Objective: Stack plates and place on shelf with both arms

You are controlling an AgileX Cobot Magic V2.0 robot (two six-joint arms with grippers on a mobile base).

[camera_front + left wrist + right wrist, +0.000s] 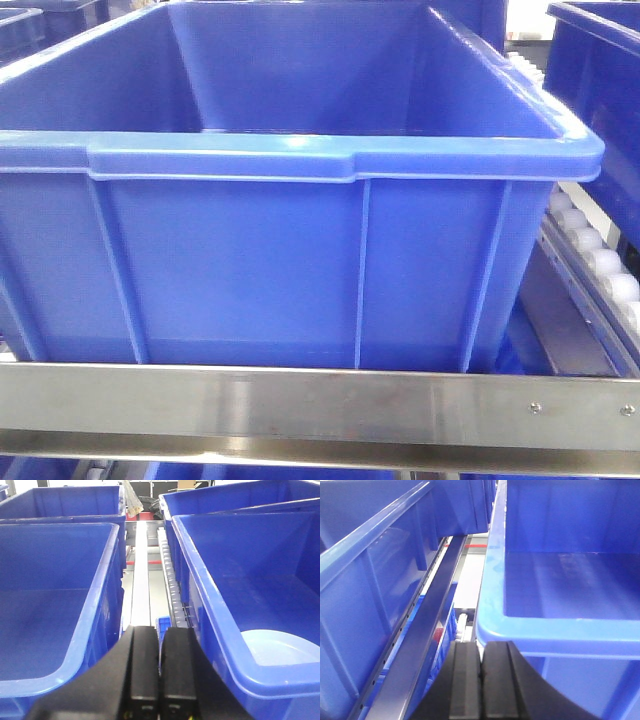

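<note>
The left end effector (159, 680) has its two black fingers pressed together with only a thin seam between them, and nothing is held. Just ahead of it a white roller track (172, 575) and a pale flat rail of the shelf (141, 575) run away between crates. To its right, a blue crate (210, 605) holds a pale bluish-white plate (282, 647) lying flat in the near corner, partly hidden by the crate's front rim; whether it is one plate or two stacked cannot be told. To its left stands another blue crate (95, 610). The right end effector (481, 685) is likewise closed finger against finger and holds nothing. Directly ahead of it and slightly right is the rim of a blue crate (560, 630); to its left a dark metal rail (415, 645) slopes away beside a further crate wall (365, 590). The front view shows a large blue crate (280, 250) sitting behind the shelf's brushed steel front rail (300, 405), with white rollers (600, 265) at the right.
</note>
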